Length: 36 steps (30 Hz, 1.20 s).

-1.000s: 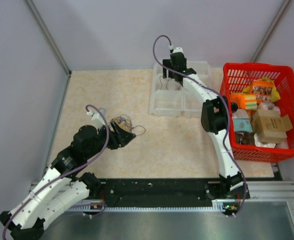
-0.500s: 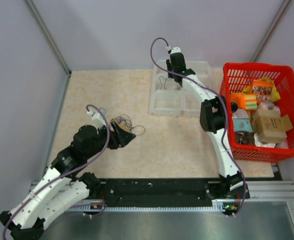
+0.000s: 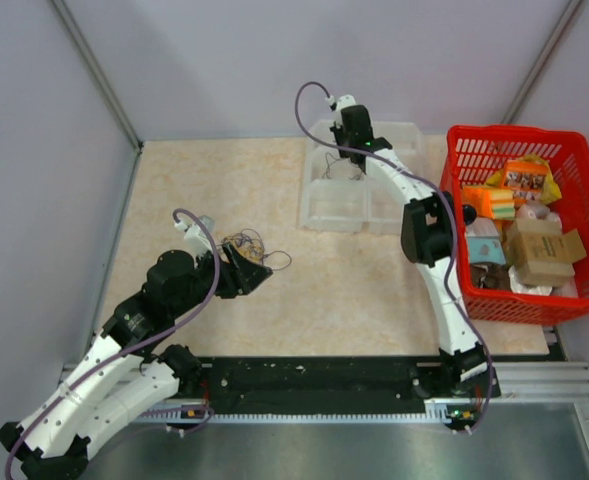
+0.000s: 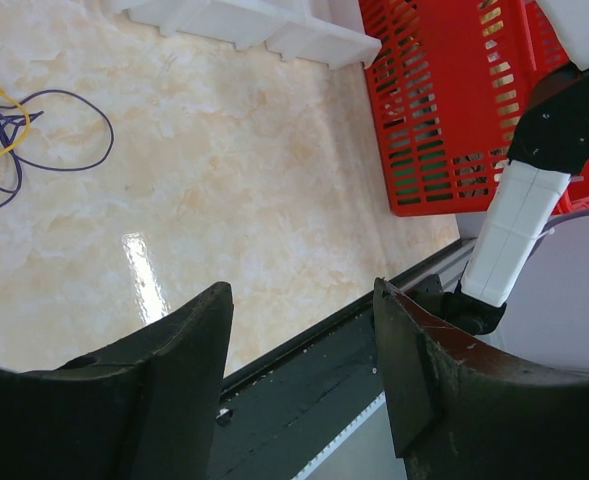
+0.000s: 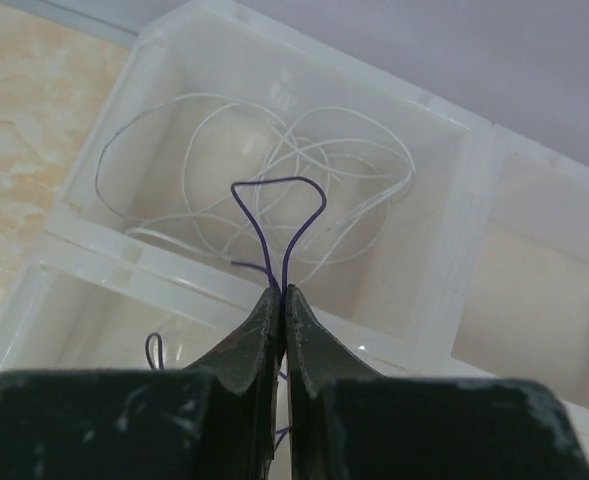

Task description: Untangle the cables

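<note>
Right gripper (image 5: 280,290) pinched tight on single purple cable (image 5: 279,190), loop over tray (image 5: 474,140) compartment holding white wires (image 5: 359,135); likely sorting freed strand. Left gripper (image 4: 299,292) jaws apart, empty, beside tangle (image 3: 242,242), well left of tray.

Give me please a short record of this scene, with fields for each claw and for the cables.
tangle: purple and yellow cables, on the table
left claw: open, empty, beside the tangle
right claw: shut on one purple cable
tray: clear, white cables in the compartment under the right claw
basket: red, holds boxes
</note>
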Tool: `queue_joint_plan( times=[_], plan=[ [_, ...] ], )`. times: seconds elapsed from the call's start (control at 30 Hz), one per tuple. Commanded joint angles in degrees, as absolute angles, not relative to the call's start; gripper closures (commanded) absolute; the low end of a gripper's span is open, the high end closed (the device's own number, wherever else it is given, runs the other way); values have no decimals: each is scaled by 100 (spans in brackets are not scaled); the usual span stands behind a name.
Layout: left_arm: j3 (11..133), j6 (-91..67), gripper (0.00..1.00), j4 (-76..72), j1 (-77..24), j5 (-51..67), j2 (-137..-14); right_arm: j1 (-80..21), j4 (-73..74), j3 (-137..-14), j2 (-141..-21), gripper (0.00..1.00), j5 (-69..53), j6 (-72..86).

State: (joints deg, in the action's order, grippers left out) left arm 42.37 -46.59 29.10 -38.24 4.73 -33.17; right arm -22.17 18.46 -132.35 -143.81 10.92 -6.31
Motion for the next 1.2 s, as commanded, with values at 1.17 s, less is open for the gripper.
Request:
queue_joint_plan(
  times=[1.17],
  plan=[
    [4201, -4588, 37, 2356, -3814, 571, -3700, -2224, 3059, -13367, -14334, 100, 569, -914]
  ],
)
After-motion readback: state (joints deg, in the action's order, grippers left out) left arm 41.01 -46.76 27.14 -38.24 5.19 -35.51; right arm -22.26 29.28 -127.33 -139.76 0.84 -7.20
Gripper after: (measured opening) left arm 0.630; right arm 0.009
